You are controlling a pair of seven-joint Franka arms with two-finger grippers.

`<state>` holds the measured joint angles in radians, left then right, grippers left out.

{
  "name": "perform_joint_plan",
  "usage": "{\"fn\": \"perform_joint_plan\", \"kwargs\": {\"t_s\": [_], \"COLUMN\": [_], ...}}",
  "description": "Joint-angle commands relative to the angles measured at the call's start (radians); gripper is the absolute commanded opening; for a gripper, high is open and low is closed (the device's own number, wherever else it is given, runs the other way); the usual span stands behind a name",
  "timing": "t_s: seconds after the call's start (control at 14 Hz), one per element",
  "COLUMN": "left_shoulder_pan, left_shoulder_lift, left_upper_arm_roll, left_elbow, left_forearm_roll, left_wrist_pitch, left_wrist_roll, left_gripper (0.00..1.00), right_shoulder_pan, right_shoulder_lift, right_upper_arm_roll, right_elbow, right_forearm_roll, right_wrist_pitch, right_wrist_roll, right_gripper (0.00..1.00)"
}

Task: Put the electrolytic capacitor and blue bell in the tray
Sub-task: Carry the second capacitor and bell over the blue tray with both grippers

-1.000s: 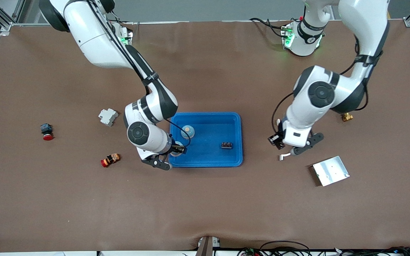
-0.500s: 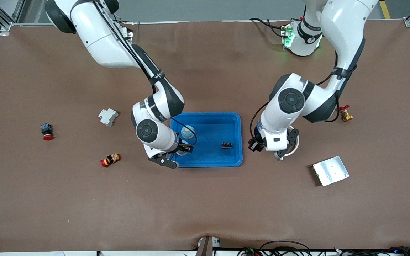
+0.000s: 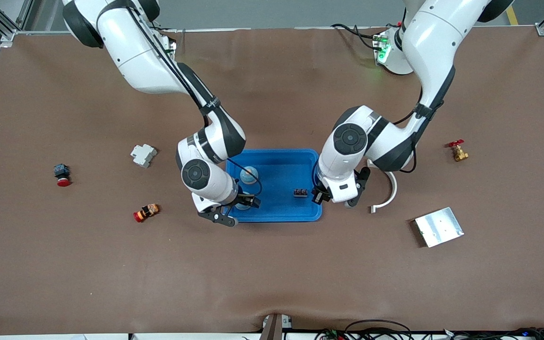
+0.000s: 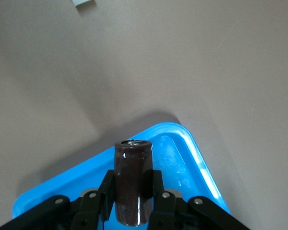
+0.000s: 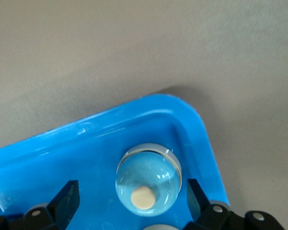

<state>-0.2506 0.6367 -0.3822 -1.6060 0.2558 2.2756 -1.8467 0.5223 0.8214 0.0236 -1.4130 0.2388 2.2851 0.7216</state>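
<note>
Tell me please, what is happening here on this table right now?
Two robot arms are filling the blue tray. The right gripper is over the tray's corner toward the right arm's end, fingers open on either side of the blue bell, which sits in the tray. The left gripper is shut on the electrolytic capacitor, a dark cylinder held above the tray's edge toward the left arm's end and not yet set down. A small black part also lies in the tray.
</note>
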Motion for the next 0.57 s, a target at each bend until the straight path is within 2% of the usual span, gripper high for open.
{"fn": "perform_joint_plan", "kwargs": {"t_s": [0.0,0.29,0.5], "left_shoulder_pan": [-0.018,-0.084,-0.119], "left_shoulder_lift": [0.035,0.040,0.055], "left_upper_arm_roll": [0.005,0.019,0.028], "left_elbow": [0.063,0.054,0.049], "left_forearm_roll": [-0.009,0.008,0.072], "left_wrist_pitch": [-0.027,-0.039,-0.041], "left_wrist_roll": [-0.206,-0.422,-0.551], "left_gripper": [0.00,0.00,0.00], "right_shoulder_pan": [-0.044,-0.135,-0.221], "right_shoulder_lift": [-0.039,-0.135,-0.226], "right_upper_arm_roll": [-0.001,-0.005,-0.007], "right_elbow": [0.006,0.003,0.000], "right_forearm_roll": [0.008,-0.007,-0.022], "right_wrist_pitch": [-0.092,-0.248,-0.363], "right_wrist_roll": [-0.056,-0.074,-0.215], "right_gripper": [1.00,1.00,1.00]}}
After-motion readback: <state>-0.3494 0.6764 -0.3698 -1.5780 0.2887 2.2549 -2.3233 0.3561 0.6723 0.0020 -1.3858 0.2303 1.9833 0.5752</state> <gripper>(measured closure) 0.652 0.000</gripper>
